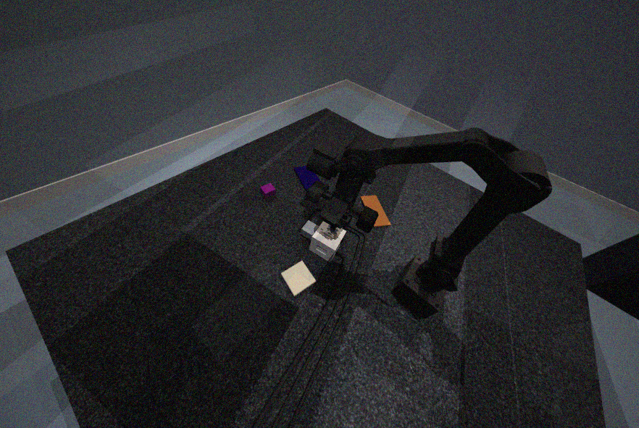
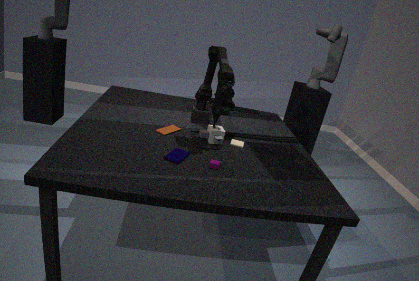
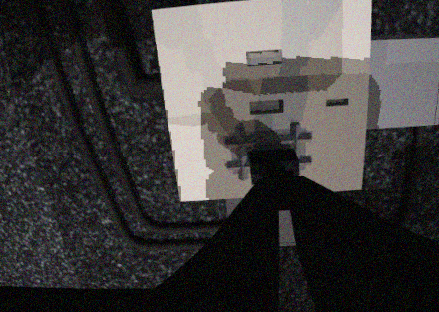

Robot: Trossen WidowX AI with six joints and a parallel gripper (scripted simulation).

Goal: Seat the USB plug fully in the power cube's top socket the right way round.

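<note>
The power cube (image 1: pixel 322 250) (image 2: pixel 212 138) (image 3: pixel 215 33) is a white box standing on the dark table. Its top shows two larger slots and one small slot in the wrist view. My gripper (image 1: pixel 333 227) (image 2: pixel 214 125) (image 3: pixel 280 191) points down at the cube's top, near one edge. It is shut on the USB plug (image 3: pixel 271 161), a dark block at the fingertips. Grey cross-shaped parts or marks show on both sides of the plug. The fingers and shadow hide the plug's lower end, so its depth and which way round it is cannot be told.
Grey blocks (image 1: pixel 308 228) (image 2: pixel 204 132) (image 3: pixel 406 83) stick out from the cube's sides. Dark cables pass beside it. Around it lie an orange pad (image 1: pixel 377 210) (image 2: pixel 168 130), a blue pad (image 1: pixel 306 177) (image 2: pixel 176 155), a magenta block (image 1: pixel 267 188) (image 2: pixel 214 163) and a cream pad (image 1: pixel 298 277) (image 2: pixel 237 143).
</note>
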